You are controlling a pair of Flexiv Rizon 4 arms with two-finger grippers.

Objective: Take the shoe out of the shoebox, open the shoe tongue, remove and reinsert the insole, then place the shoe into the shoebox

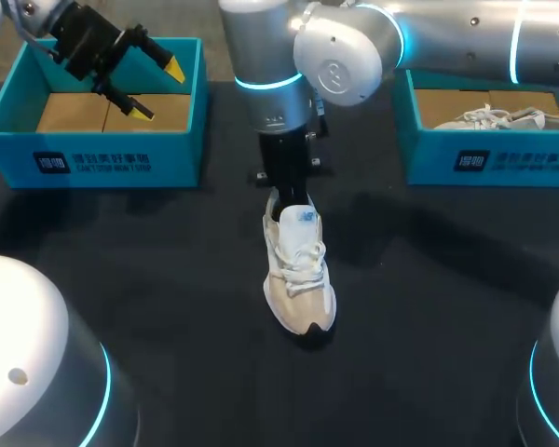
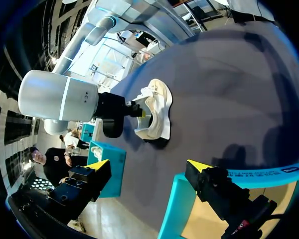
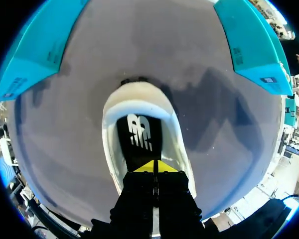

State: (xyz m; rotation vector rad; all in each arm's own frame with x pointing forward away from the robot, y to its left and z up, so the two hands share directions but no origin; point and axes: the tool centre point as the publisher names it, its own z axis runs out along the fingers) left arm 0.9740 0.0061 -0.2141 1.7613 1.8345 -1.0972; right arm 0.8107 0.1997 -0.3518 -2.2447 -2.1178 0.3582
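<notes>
Two teal cardboard boxes sit at the far edge in the head view, the left shoebox (image 1: 93, 160) and the right shoebox (image 1: 489, 163). Between them the white lace-up sneaker (image 1: 298, 275) stands on the black table (image 1: 429, 307), toe towards me, so my right gripper (image 1: 287, 207) can drop into its collar.

In the left wrist view, my left gripper (image 2: 148, 166) hangs spread wide over the left shoebox, out of the way.

In the right wrist view, the right gripper's fingers are pressed together on the black insole (image 3: 139, 137); I can't tell whether they pinch it.

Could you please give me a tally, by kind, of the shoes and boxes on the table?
Shoes: 2 (loose shoe, boxed shoe)
Boxes: 2 (left box, right box)
Total: 4
</notes>
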